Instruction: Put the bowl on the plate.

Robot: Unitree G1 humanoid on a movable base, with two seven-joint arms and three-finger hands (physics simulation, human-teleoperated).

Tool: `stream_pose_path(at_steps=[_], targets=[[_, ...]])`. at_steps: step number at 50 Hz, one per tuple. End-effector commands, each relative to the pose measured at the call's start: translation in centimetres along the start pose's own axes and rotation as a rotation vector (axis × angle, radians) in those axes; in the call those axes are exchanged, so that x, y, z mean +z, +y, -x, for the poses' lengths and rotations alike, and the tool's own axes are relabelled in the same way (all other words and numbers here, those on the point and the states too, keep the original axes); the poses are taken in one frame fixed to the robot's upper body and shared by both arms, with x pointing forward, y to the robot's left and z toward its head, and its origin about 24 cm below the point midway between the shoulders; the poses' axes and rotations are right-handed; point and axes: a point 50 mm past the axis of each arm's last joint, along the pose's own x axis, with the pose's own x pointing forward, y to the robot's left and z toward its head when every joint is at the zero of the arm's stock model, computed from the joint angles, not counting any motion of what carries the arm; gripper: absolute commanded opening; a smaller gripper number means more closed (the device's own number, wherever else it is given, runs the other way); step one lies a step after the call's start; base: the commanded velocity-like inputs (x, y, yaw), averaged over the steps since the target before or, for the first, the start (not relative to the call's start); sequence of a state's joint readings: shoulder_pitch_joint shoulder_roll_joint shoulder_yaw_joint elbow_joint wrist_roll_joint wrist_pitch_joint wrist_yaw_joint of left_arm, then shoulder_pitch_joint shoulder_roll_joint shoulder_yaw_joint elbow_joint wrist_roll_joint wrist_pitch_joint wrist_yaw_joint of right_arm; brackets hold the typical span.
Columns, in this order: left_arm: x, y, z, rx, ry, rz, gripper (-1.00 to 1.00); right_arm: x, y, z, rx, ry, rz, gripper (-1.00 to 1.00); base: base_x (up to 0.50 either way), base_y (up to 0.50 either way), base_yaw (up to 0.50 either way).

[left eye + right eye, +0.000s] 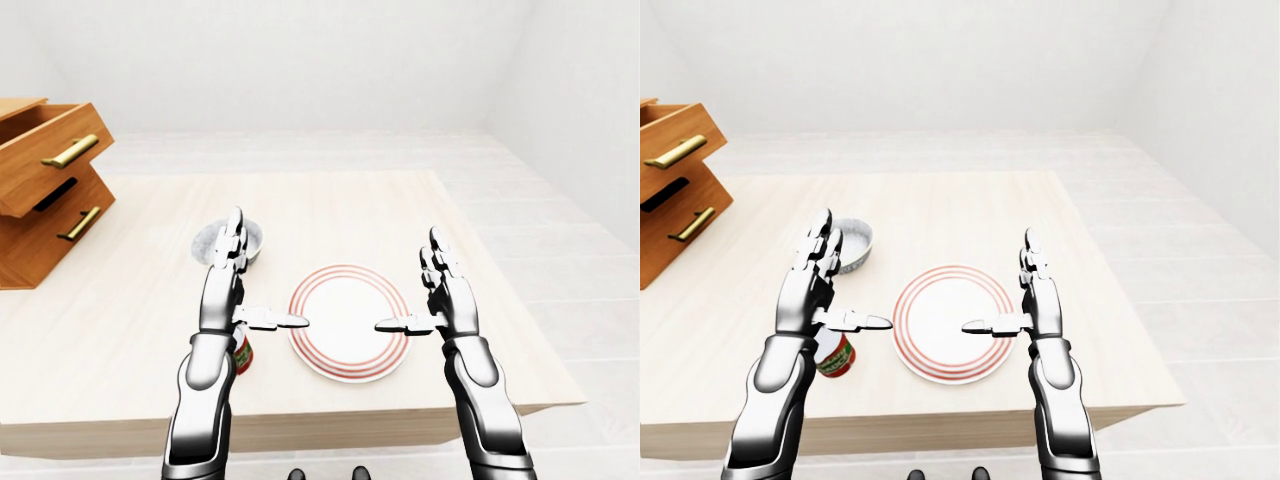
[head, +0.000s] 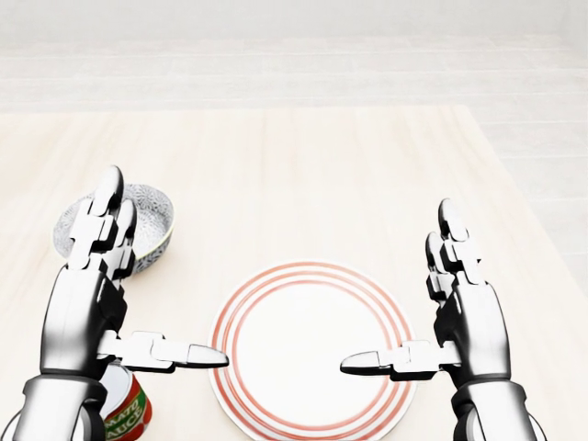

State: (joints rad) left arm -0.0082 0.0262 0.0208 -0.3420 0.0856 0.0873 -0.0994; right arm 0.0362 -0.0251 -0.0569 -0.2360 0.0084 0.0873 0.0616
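Plate (image 2: 312, 354) on table (image 2: 303, 165) between both hands; bowl (image 2: 152, 220) just beyond left hand (image 2: 92, 285); can (image 2: 124, 413) beneath it.

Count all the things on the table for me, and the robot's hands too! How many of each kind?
Grey patterned bowl: 1
White round plate with red rings: 1
Red and green labelled can: 1
Wooden drawer unit with brass handles: 1
Silver robot hands, left hand and right hand, both open: 2
Total: 6

White walls, pale floor, wooden drawers (image 1: 50, 185)
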Motion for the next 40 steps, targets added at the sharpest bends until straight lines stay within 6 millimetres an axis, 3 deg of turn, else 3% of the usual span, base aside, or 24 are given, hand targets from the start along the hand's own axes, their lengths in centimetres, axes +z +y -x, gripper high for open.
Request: stream_pose_path(at_steps=[1,25,35,40], targets=[[0.3,0.2,0.0,0.004,-0.012,-0.003,1.00,0.2,0.1,0.0,0.010,-0.008,0.003,1.00,0.16,0.00,0.00],[0.8,0.5,-0.4,0.004,-0.036,-0.025,1.00,0.0,0.1,-0.1,0.011,0.001,0.019,1.00,0.18,0.00,0.00],[1.9,1.5,-1.7,-0.002,-0.077,-0.179,1.00,0.0,0.1,0.1,0.006,0.001,0.013,1.00,0.00,0.00,0.00],[2.5,3.3,-3.2,0.013,-0.082,-0.323,1.00,0.0,0.0,0.3,0.003,0.001,0.011,1.00,0.00,0.00,0.00]])
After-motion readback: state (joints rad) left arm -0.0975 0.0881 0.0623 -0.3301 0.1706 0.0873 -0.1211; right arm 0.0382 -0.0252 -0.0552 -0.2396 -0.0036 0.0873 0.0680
